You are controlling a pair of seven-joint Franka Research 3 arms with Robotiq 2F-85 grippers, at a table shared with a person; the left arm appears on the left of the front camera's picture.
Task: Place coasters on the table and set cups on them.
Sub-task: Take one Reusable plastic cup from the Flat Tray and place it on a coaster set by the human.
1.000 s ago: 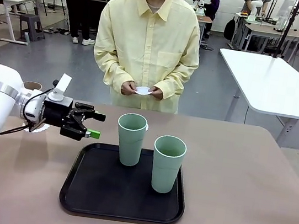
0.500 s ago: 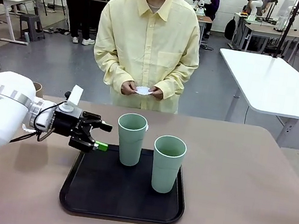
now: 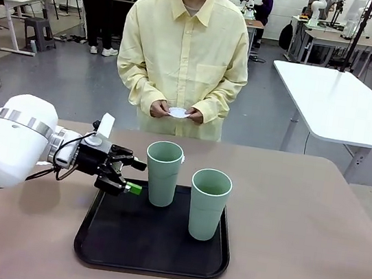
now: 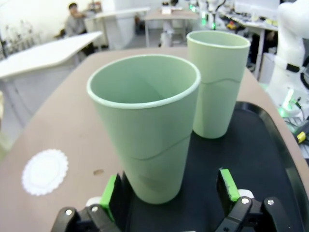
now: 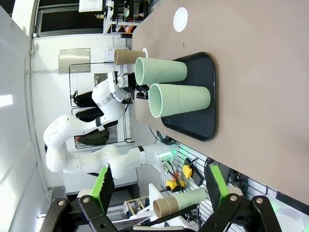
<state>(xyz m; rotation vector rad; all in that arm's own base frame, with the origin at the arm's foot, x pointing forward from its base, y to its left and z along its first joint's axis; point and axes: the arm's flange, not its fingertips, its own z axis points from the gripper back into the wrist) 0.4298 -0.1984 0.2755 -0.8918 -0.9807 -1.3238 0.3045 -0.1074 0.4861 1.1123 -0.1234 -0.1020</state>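
Two pale green cups stand on the black tray (image 3: pixel 151 252): the left cup (image 3: pixel 162 173) and the right cup (image 3: pixel 209 204). My left gripper (image 3: pixel 132 177) is open and lies level at the left cup's left side. In the left wrist view its green-padded fingers (image 4: pixel 110 195) flank the base of that cup (image 4: pixel 147 125) without closing on it. A white lacy coaster (image 4: pixel 45 171) lies on the table (image 3: pixel 299 225) beyond the tray. The person holds another coaster (image 3: pixel 178 113) in both hands. My right gripper (image 5: pixel 159 186) is open and empty, off the table's right edge. In its view a brown cup (image 5: pixel 129 56) stands near the left arm.
The person stands at the table's far edge, behind the tray. My left arm's white body (image 3: pixel 15 143) covers the table's left part. A white-topped table (image 3: pixel 337 98) stands at the back right. Bare tabletop lies right of the tray.
My left arm has moved slightly right and down, bringing its open gripper closer to the left green cup. The person and cups have not moved.
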